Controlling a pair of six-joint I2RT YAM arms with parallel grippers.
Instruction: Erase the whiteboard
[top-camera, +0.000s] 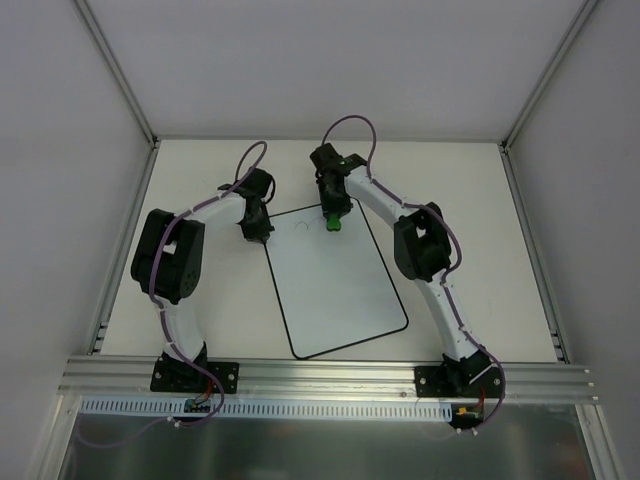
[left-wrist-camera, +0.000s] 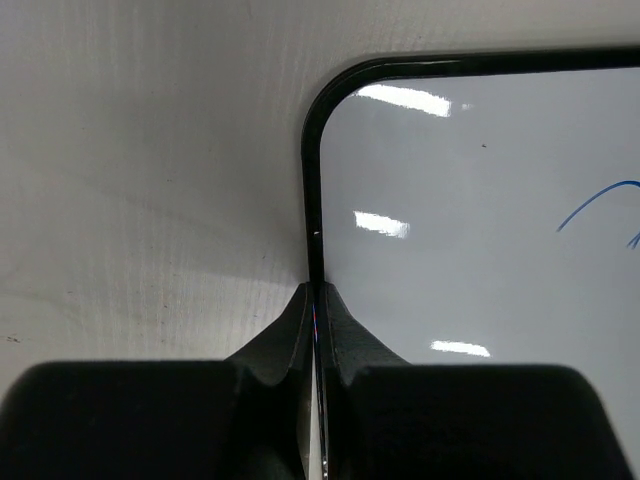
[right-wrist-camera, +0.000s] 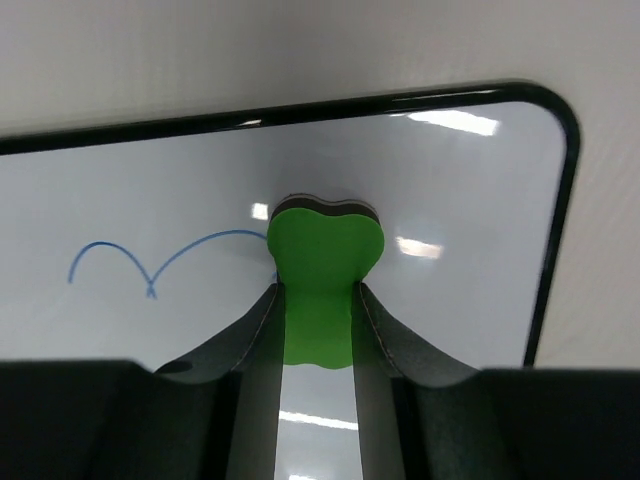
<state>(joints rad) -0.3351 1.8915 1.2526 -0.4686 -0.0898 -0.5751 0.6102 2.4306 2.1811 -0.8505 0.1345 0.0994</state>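
The right gripper (right-wrist-camera: 318, 292) is squeezing a green eraser (right-wrist-camera: 322, 240) against the whiteboard (top-camera: 335, 290). The left gripper (left-wrist-camera: 315, 300) is pinching its edge. Its long axis is pointing away, leaning left.

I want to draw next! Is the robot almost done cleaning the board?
Done: the right gripper has the green eraser, and the left gripper pinches the edge of the whiteboard. In hand: the eraser is pressed near the board's far edge. Left: blue loops beside it are not wiped yet; the rest looks clean.
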